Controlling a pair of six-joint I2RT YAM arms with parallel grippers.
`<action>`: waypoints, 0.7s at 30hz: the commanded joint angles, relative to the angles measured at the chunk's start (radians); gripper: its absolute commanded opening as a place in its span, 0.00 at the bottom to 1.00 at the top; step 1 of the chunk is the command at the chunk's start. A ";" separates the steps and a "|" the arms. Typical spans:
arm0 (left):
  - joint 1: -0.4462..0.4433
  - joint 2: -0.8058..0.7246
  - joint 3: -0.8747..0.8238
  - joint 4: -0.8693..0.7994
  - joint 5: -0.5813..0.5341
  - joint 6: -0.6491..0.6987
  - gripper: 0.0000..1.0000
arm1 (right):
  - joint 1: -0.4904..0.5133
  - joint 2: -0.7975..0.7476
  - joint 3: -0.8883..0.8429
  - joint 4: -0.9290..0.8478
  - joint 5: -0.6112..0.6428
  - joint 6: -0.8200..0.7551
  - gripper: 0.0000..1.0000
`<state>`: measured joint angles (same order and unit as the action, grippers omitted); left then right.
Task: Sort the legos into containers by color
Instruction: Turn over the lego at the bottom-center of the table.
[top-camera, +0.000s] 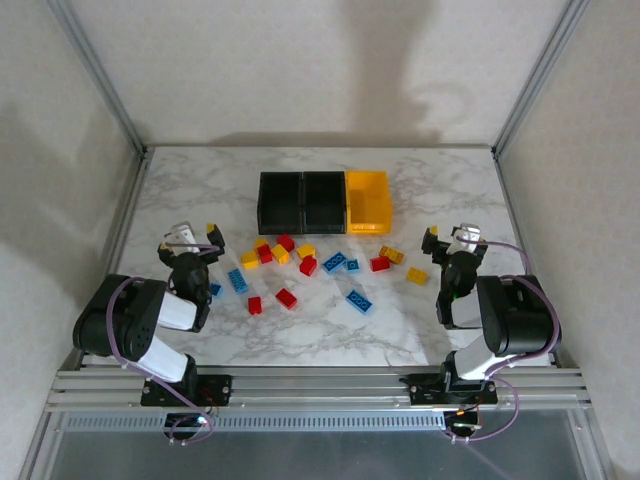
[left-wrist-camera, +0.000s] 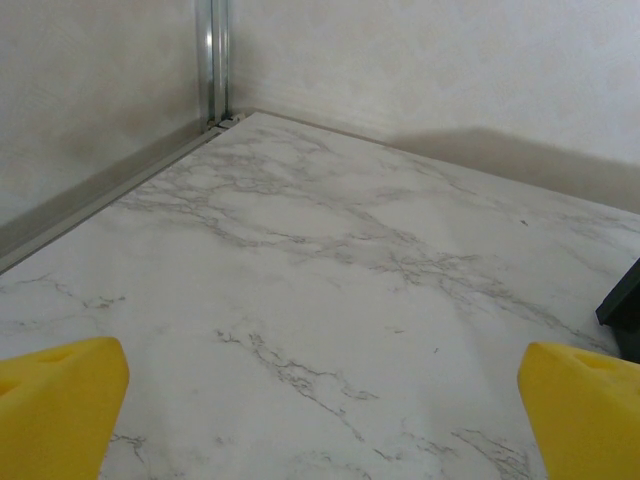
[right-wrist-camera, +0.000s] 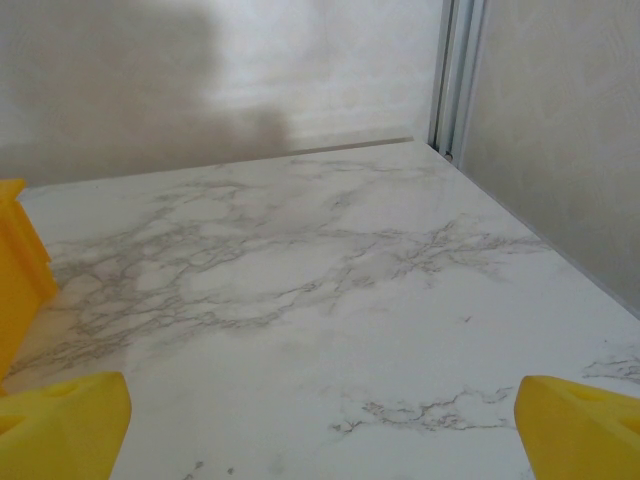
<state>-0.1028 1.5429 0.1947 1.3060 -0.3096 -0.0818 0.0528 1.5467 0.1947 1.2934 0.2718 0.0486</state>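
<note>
The containers (top-camera: 303, 200) were seen in the upper middle of the top view. They were joined in one row whose long axis ran left to right, with the open tops turned upward. Two black bins (top-camera: 282, 202) were set at the left and the yellow bin (top-camera: 368, 176) at the right end. Any lettering on them was too small to be read.

The legos (top-camera: 308, 266) were scattered on the marble table (top-camera: 460, 190) just below that row, in the middle of the frame. A long blue brick (top-camera: 237, 280) at the left of the scatter was laid nearly up and down the frame. A yellow brick (top-camera: 416, 275) was placed at the far right.

The left gripper (top-camera: 190, 238) was held at the middle left and the right gripper (top-camera: 452, 236) at the middle right. Each was spread wide, and nothing was clasped in either. In the left wrist view the yellow fingertips (left-wrist-camera: 60, 400) were kept far apart over bare marble.
</note>
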 joint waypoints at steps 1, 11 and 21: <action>0.009 -0.035 0.036 -0.035 -0.003 -0.014 1.00 | 0.005 -0.049 0.010 -0.019 0.011 0.006 0.99; 0.012 -0.318 0.214 -0.489 -0.086 -0.211 1.00 | 0.013 -0.421 0.167 -0.432 -0.090 0.110 0.99; 0.008 -0.426 0.426 -1.056 0.285 -0.571 1.00 | -0.020 -0.519 0.479 -1.167 -0.348 0.527 0.79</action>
<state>-0.0807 1.1412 0.5900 0.4805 -0.1982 -0.5491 0.0246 1.0191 0.6266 0.3859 0.0898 0.4873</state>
